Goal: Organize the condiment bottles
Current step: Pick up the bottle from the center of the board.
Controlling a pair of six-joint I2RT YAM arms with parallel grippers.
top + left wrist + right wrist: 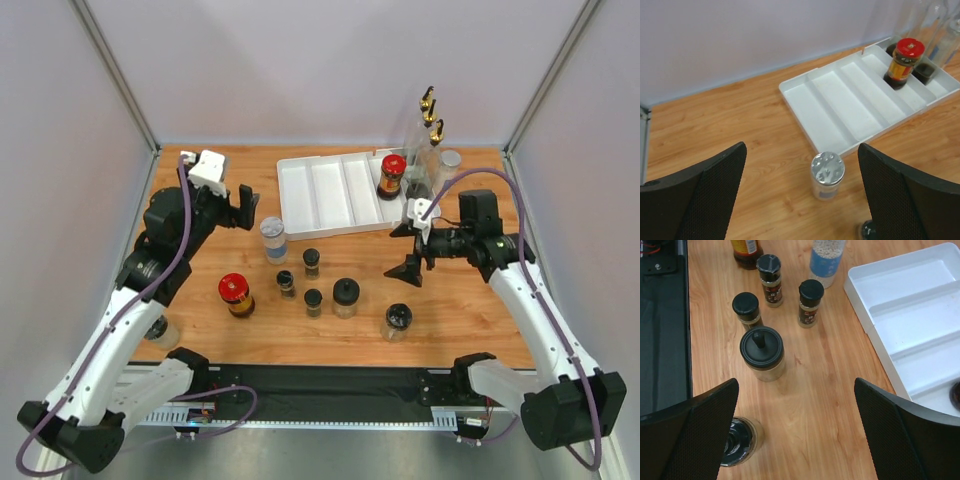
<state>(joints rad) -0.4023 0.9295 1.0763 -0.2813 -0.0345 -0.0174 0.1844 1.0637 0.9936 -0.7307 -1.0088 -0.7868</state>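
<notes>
My left gripper (243, 208) (801, 152) hangs open above the wood, and a grey-lidded clear jar (827, 172) (272, 238) stands upright below and between its jaws, untouched. A red-capped amber jar (391, 176) (905, 62) stands in the white tray's right end, with tall gold-spouted bottles (428, 130) behind it. My right gripper (408, 250) (795, 390) is open over bare wood with nothing in it. A medium black-lidded jar (761, 352) is ahead of it and another (740, 440) is by its left finger. Small black-lidded jars (311, 262) (810, 300) cluster mid-table.
The white divided tray (330, 195) (805, 107) lies at the back centre, its left slots bare. A second red-capped jar (236, 294) stands front left. A clear jar (160, 330) sits partly under the left arm. Walls close in the back and both sides.
</notes>
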